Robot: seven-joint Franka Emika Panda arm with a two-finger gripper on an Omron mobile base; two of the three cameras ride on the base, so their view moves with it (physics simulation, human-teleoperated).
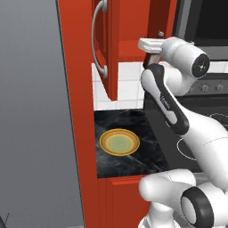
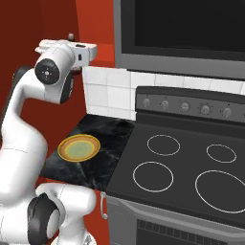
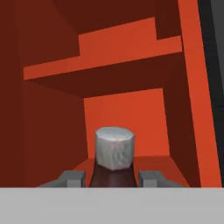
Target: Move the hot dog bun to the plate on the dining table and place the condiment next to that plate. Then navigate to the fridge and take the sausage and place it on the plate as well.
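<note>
In the hand view, the gripper (image 3: 112, 179) is in front of an open red cabinet (image 3: 131, 113), and its two grey fingertips (image 3: 70, 178) are sitting at the bottom centre of the frame on either side of a dark red-brown bottle (image 3: 111, 177). The bottle's pale grey cap (image 3: 114, 147) is rising just above and between them. The fingers are lying close against the bottle's dark body, so the claw is pinching the bottle, narrowed but not pressed together. A red shelf (image 3: 105, 59) is crossing the upper half of that frame, with the cabinet's back wall glowing orange behind the cap.

The two base views are showing what the hand camera is not. In the left base view, the white arm (image 1: 178, 116) is climbing from the lower right to the upper centre, where its hand is holding the bottle beside the open cabinet door (image 1: 107, 49). A yellow plate (image 1: 119, 142) with an olive-green centre is lying on a black marble counter (image 1: 129, 120) left of centre, well below the hand. A grey fridge side (image 1: 31, 111) is taking up the left of that frame.

In the right base view, the plate (image 2: 79, 148) is sitting at the left middle, beside a black stove (image 2: 186, 167) with four ring burners, under a dark oven front (image 2: 186, 28) across the top. The bottle's cap (image 2: 71, 36) is just peeking above the hand at the upper left.
</note>
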